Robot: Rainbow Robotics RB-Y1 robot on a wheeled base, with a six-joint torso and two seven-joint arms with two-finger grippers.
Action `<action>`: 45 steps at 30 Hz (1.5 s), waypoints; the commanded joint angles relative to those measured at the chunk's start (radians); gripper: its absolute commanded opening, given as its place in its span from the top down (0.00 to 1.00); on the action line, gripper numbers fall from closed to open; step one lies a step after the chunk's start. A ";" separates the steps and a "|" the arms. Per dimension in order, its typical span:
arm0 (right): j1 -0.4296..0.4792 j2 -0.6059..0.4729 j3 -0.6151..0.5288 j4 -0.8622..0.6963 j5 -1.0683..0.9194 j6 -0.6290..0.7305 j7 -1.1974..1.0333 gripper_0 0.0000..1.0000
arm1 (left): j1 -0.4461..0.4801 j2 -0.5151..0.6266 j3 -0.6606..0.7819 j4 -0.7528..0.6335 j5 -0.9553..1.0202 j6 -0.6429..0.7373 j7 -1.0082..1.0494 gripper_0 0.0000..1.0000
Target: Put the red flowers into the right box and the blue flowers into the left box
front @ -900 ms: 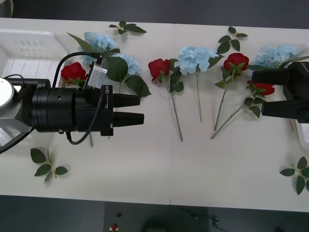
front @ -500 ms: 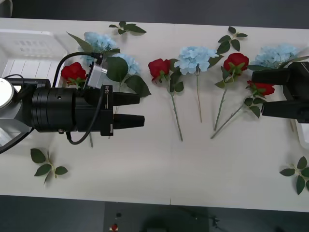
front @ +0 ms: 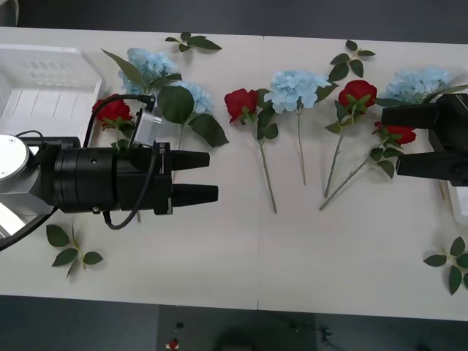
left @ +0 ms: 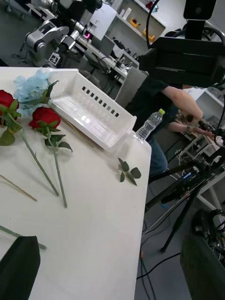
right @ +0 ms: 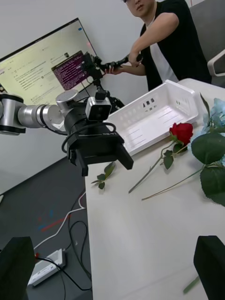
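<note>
Four red flowers lie across the table: one (front: 112, 111) by my left arm, one (front: 240, 102) mid-table, one (front: 357, 93) further right, and one (front: 395, 134) between the open fingers of my right gripper (front: 391, 141). Blue flowers lie along the far side (front: 150, 62) (front: 194, 95) (front: 296, 88) (front: 418, 82). My left gripper (front: 212, 175) hovers open and holds nothing, its fingertips pointing at the mid-table rose's stem. The left box (front: 44, 80) sits at the far left, the right box (front: 461, 203) at the right edge; its slotted wall (left: 89, 112) lies beyond two roses.
Loose leaf sprigs lie near the front left (front: 72, 252), front right (front: 453, 263) and along the far edge (front: 191, 42) (front: 351, 60). A water bottle (left: 149, 124) stands beyond the table's right end. A person (right: 164, 42) stands behind the left box.
My left arm has shifted a little toward the table's near edge, uncovering more of the left box and the rose beside it. The right arm has not moved.
</note>
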 commanded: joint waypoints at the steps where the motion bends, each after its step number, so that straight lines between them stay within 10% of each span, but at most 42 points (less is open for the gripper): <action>1: 0.002 -0.001 -0.005 -0.022 -0.011 0.002 0.033 0.00 | -0.005 0.010 0.031 -0.010 0.005 0.005 -0.032 0.10; 16: -0.042 -0.245 0.207 -0.019 -0.082 -0.293 0.033 0.00 | -0.106 0.121 0.096 0.016 0.008 0.014 -0.032 0.10; 29: -0.458 -0.246 0.748 0.097 -0.079 -0.691 -0.356 0.00 | -0.303 0.043 0.093 0.323 -0.452 0.089 0.340 0.00; 45: -0.892 -0.071 0.959 0.802 0.098 -0.319 -0.745 0.00 | -0.381 -0.016 0.096 0.508 -0.946 0.088 0.656 0.00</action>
